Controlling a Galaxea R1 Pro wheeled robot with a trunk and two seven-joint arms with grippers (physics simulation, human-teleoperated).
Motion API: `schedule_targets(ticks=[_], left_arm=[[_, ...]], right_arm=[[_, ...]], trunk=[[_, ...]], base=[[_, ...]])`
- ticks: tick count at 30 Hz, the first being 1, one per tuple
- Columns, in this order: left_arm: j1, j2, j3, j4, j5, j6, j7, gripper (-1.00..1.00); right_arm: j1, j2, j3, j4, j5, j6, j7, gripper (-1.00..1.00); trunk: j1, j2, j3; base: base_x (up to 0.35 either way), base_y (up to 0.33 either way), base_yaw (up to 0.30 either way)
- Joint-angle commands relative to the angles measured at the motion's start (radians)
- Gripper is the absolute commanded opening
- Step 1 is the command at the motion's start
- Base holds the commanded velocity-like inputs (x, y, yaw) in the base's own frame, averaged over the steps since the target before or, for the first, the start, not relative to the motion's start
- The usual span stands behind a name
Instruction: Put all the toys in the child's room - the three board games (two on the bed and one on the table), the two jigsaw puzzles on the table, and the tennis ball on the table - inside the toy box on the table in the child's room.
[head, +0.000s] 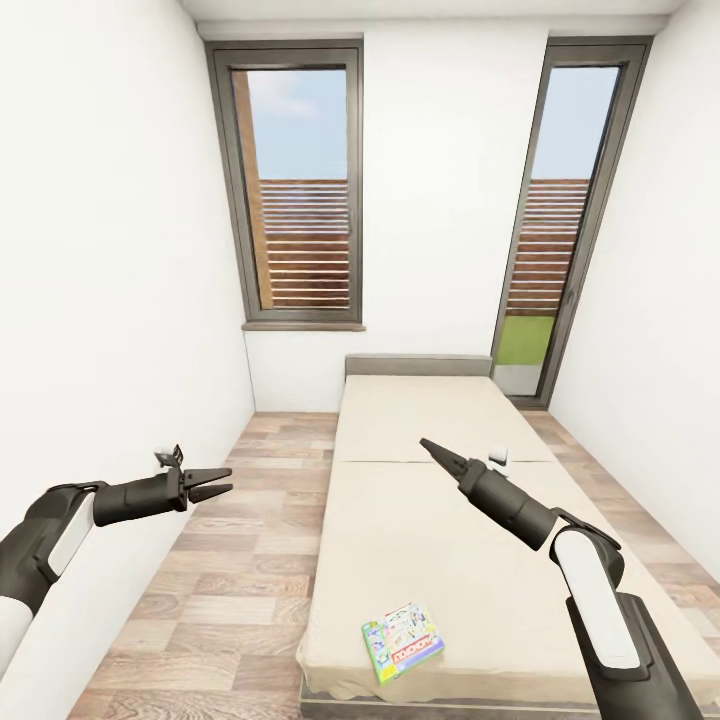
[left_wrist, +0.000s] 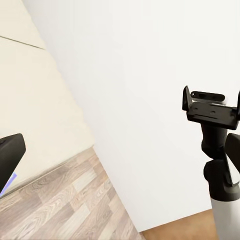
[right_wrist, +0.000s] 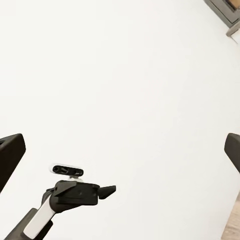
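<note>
Black fingers of the left gripper (head: 218, 485) stand apart, holding nothing. The right gripper (head: 430, 449) hovers empty over the bed (head: 420, 500); its wrist view suggests spread fingers. A board game (head: 403, 640) lies near the bed's foot.

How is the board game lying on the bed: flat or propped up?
Flat. The board game lies cover-up on the bed mattress near its foot corner.

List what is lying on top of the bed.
On the bed, one green-edged board game lies near the foot's left corner. A small white thing shows past the right gripper; the right arm covers some mattress.
</note>
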Motion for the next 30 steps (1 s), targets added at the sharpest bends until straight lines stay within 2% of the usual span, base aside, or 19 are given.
schedule_targets(ticks=[1,30], left_arm=[[0.000,0.000,0.000,0.000,0.003,0.009,-0.001,1.00],[0.000,-0.001,0.000,0.002,0.003,0.009,-0.001,1.00]], right_arm=[[0.000,0.000,-0.001,0.000,-0.002,0.007,0.001,1.00],[0.000,0.000,0.001,0.002,-0.003,0.005,-0.001,1.00]], trunk=[[0.000,-0.001,0.000],[0.000,-0.001,0.000]], base=[[0.000,0.000,0.000],[-0.008,0.000,0.000]])
